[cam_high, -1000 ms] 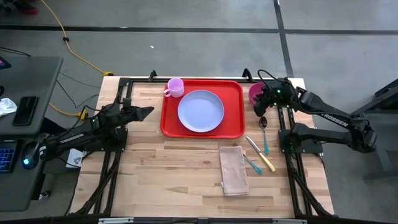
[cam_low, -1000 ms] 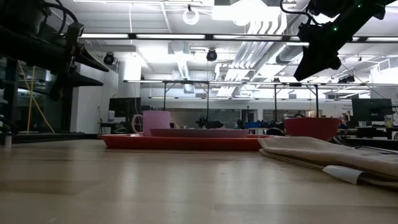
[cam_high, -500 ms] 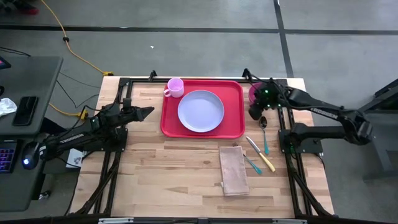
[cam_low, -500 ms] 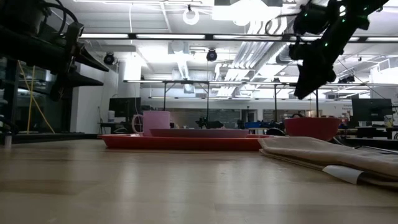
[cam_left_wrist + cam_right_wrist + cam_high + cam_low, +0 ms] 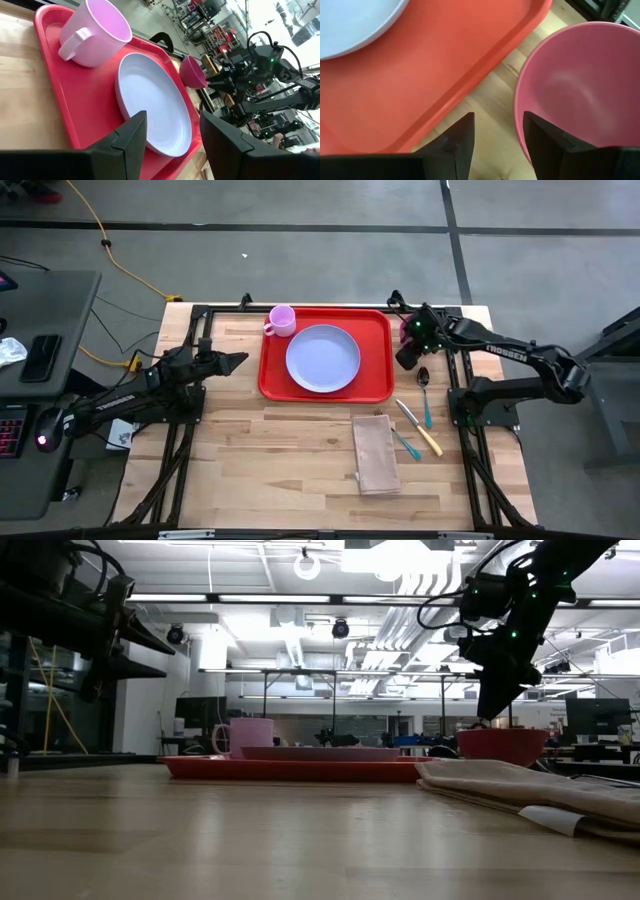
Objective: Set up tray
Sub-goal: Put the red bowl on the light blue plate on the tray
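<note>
While the left gripper [image 5: 236, 361] waits with fingers apart above bare wood just off the left edge of the large flat red plastic tray [image 5: 378, 385], the right gripper [image 5: 404, 356] hangs between the tray's right rim and the deep pink round bowl [image 5: 580, 80] — fingers spread, nothing held. The right wrist view shows one finger over the strip of wooden table [image 5: 280, 450] beside the tray and the other at the bowl's near rim; contact cannot be told. The tray lies toward the table's far side, carrying a round lavender plate [image 5: 322, 358] at its middle and a pink handled mug [image 5: 281, 320] in its far left corner. A folded beige cloth napkin [image 5: 375, 453] and scattered cutlery [image 5: 420, 420] lie nearer — off the tray.
</note>
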